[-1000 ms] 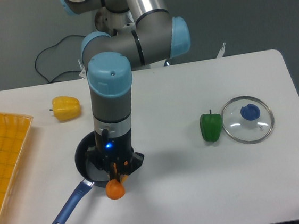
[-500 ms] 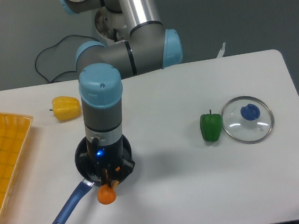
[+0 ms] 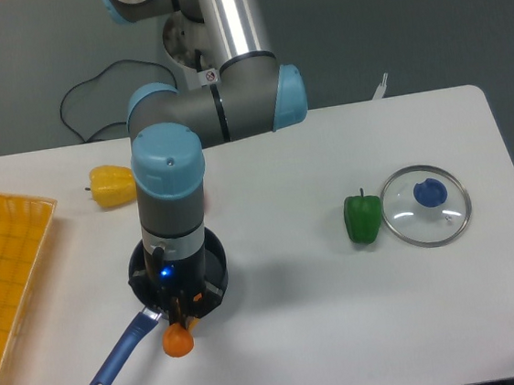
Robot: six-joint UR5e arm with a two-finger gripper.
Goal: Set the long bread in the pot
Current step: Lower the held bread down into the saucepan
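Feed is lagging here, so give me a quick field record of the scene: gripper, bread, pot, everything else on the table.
gripper: shut on the long bread, above the pot's near rim
long bread: orange end hangs below the fingers
pot: black, mostly hidden under the arm; blue handle points front-left
glass lid: right side, off the pot
green pepper: beside the lid
yellow pepper: back left
yellow tray: left edge

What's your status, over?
Gripper shut on long bread, hanging upright. Above pot near rim. Nothing in the way.
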